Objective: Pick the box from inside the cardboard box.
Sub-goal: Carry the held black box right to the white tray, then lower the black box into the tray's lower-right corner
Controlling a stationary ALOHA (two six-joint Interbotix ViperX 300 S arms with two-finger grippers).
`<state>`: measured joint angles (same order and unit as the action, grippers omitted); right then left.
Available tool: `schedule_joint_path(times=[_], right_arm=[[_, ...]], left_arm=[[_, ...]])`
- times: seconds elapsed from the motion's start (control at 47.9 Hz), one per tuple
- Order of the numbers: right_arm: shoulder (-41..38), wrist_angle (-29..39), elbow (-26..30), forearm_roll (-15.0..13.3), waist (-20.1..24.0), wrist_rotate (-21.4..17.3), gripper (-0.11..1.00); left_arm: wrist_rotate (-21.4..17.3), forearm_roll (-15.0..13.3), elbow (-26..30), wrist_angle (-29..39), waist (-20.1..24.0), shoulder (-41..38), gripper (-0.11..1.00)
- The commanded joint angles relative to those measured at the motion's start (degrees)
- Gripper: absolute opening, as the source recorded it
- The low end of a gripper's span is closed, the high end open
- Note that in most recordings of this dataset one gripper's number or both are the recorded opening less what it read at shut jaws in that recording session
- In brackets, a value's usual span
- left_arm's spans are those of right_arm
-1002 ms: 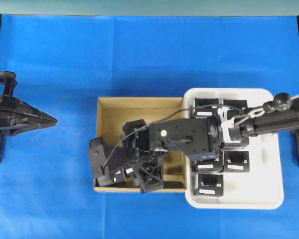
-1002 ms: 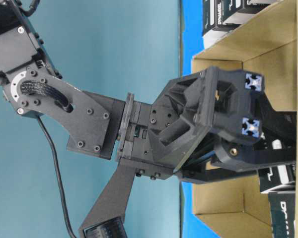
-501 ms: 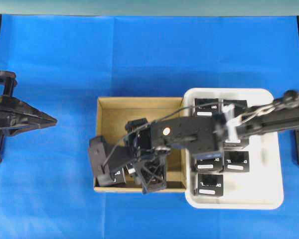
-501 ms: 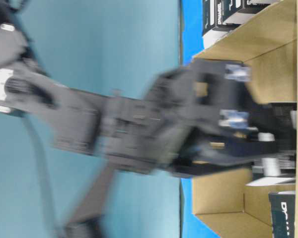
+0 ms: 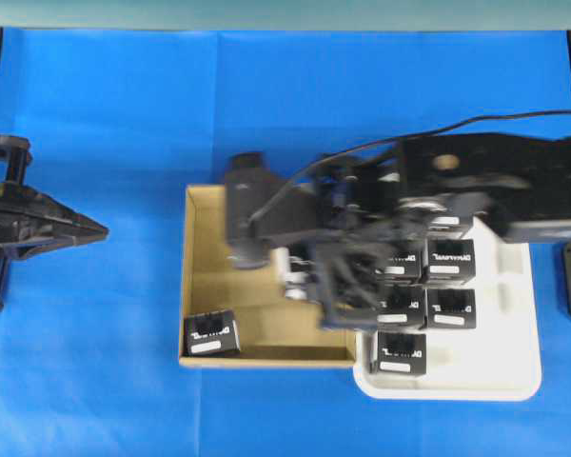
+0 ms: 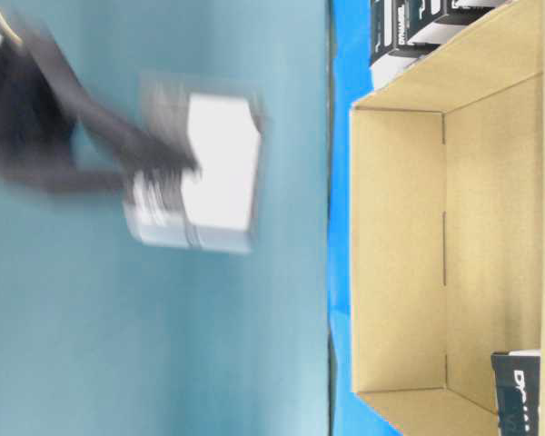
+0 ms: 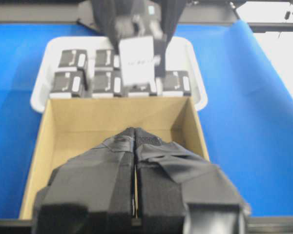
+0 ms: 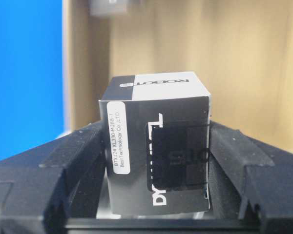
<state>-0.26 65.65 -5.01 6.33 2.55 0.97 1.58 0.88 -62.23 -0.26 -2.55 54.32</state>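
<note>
Black box (image 8: 158, 158) now lifted clear of cardboard box (image 5: 206, 286) in right claw (image 8: 151, 195).

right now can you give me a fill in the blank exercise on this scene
1. The right gripper is shut on a small black ____ with white lettering.
2. One black box remains inside the brown ____ box.
3. The other black boxes sit in the ____ plastic tray.
4. The left gripper is ____.

Missing: box; cardboard; white; shut
</note>
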Motion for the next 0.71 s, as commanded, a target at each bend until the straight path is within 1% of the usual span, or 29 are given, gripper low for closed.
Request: schedule_joint_path(times=[0.0, 0.125, 0.209, 0.292, 0.334, 0.438, 0.564, 0.689], right_arm=[[2.99, 1.58, -1.58, 0.70, 1.76, -2.02, 0.64], [6.33, 1.93, -6.06, 1.41, 3.96, -6.42, 0.64], [8.88, 1.32, -10.55, 1.41, 6.15, -9.84, 0.64], [11.43, -0.26, -14.85, 1.41, 8.09, -13.36, 0.64], [13.18, -1.93, -17.67, 1.41, 9.23, -15.82, 0.64], [15.91, -5.45, -22.85, 1.41, 10.99, -20.30, 0.64], [17.31, -8.79, -28.56, 1.41, 12.92, -23.12, 0.64], [16.61, -12.92, -32.70, 1.23, 14.06, -23.38, 0.64]], left_arm=[[0.00, 0.09, 1.58, -0.26, -0.09, -0.35, -0.05], [0.09, 0.09, 1.58, -0.26, -0.18, -0.18, -0.05], [0.09, 0.18, 1.58, -0.26, -0.44, -0.09, -0.05], [0.09, 0.09, 1.58, -0.26, -0.53, 0.00, -0.05], [0.09, 0.09, 1.58, -0.26, -0.62, -0.09, -0.05], [0.09, 0.09, 1.58, -0.26, -0.53, -0.09, -0.05], [0.09, 0.09, 1.58, -0.35, -0.62, -0.26, -0.05], [0.00, 0.09, 1.49, -0.26, -0.53, -0.26, -0.05]])
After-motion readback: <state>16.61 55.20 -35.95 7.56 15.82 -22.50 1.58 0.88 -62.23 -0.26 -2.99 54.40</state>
